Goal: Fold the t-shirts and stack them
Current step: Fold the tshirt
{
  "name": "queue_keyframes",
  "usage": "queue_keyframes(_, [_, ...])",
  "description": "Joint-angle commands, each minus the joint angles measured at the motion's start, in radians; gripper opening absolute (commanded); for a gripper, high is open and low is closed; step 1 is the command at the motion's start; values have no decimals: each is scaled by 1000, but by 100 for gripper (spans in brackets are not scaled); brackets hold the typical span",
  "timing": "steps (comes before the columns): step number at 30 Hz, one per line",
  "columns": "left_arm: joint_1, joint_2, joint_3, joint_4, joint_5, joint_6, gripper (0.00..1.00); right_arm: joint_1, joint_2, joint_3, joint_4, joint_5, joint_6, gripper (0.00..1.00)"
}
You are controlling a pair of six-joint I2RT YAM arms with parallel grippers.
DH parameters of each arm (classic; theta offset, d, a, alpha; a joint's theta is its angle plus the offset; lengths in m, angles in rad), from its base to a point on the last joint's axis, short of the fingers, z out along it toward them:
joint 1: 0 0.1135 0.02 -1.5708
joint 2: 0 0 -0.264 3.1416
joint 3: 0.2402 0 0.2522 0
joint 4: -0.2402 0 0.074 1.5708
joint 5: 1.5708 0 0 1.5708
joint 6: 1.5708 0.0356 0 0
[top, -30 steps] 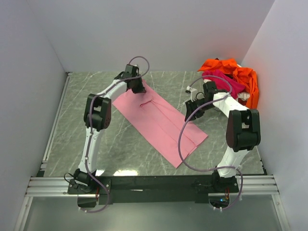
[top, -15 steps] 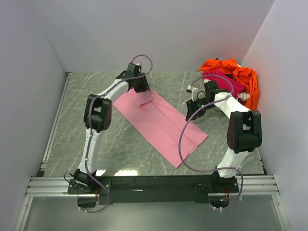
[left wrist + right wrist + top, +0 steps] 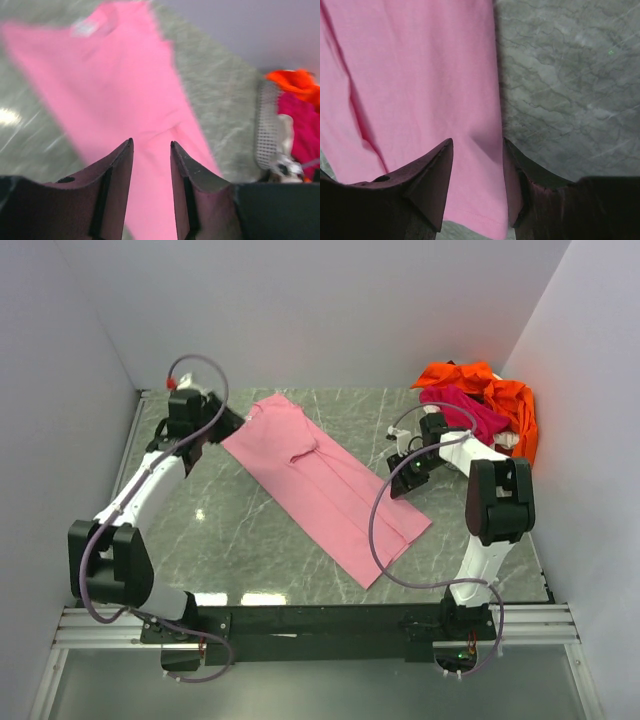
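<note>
— Shirts first: where are we seeing them?
— We are seeing the light pink t-shirt (image 3: pixel 325 480) lying flat on the table (image 3: pixel 230 540), slanting from upper centre toward lower right. The magenta t-shirt (image 3: pixel 465 410) and orange t-shirt (image 3: pixel 510 405) are sitting heaped at upper right.
— And our grippers?
— Our left gripper (image 3: pixel 151 145) is hovering released beside the pink shirt's upper left end. Our right gripper (image 3: pixel 476 142) is gaping over its right edge, grasping nothing.

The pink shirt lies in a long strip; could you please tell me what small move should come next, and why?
Probably lower the right pincer onto the pink shirt at its side edge and close. It hovers open right above that edge, and the strip is not yet folded crosswise.
</note>
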Motion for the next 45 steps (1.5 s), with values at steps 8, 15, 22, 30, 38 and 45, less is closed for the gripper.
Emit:
queue_keyframes(8, [63, 233, -98, -20, 30, -207, 42, -1, 39, 47, -10, 51, 28, 52])
queue_keyframes(15, [66, 442, 92, -133, -87, -198, 42, 5, 76, 61, -39, 65, 12, 47])
queue_keyframes(22, [91, 572, 233, -219, -140, -178, 40, 18, 68, 71, -77, 28, 0, 28])
queue_keyframes(30, [134, 773, 491, -322, -65, -108, 16, 35, 82, 94, -143, -55, -5, 6])
queue_keyframes(38, [152, 927, 747, -362, 8, -23, 12, 120, 50, 0, -156, -99, 12, 0])
queue_keyframes(45, [152, 1007, 973, -373, 163, 27, 14, 375, -102, -186, -102, -87, 60, 4])
